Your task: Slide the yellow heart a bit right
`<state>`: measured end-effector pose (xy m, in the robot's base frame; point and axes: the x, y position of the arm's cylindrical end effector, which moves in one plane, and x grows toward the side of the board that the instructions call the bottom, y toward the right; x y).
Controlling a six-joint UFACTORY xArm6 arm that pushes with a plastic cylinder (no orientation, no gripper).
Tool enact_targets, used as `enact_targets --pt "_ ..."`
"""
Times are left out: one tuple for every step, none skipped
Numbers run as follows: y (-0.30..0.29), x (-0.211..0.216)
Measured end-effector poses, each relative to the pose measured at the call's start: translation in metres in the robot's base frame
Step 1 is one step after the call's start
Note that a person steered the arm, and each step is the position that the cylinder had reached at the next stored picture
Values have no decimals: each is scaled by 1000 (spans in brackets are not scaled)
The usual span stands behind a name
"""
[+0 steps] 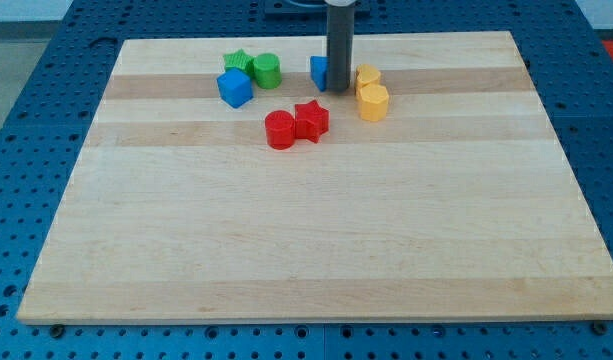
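The yellow heart [373,102] lies near the view's top of the bench [316,230], just above a second yellow block [367,77], a hexagon. My tip [339,90] stands to the heart's left, between a partly hidden blue block [318,70] and the yellow pair. There is no gripper, only the rod, holding nothing. To my judgement, the tip, already level with the heart's left side, should push right briefly, sparing the lower yellow block.

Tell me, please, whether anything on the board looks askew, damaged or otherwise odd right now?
Nothing stands out. All the blocks sit flat and intact near the view's top edge of the wooden board. My tip rests between a blue block, partly hidden behind the rod, and the upper yellow block, the heart.
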<state>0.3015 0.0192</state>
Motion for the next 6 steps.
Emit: enact_targets --pt "-9 0" --pt "-4 0" --pt "17 0" --pt "10 1" --pt "5 2" --pt "5 6"
